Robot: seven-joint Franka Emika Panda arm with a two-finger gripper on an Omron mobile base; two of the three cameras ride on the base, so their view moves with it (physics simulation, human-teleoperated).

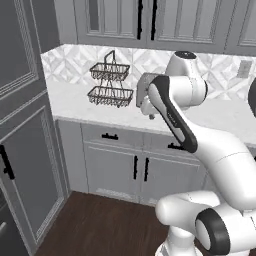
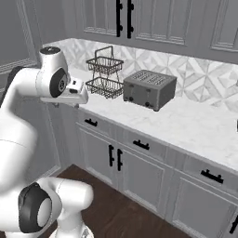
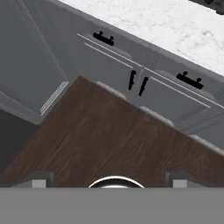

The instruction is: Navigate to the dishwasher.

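Marble counter (image 2: 195, 125) runs along the wall, the landmark here. Below it: paler framed cabinet doors (image 2: 100, 155) with short black handles; no flat dark dishwasher front among them. On it: grey toaster (image 2: 148, 88), then a two-tier wire basket (image 2: 104, 74) just beside it toward the corner. Gripper (image 3: 109, 181) hangs over dark wood floor (image 3: 109, 140) before the counter; fingers look parted, holding nothing.

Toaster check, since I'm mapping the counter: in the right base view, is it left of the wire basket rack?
No, the toaster stands right of the two-tier wire basket rack.
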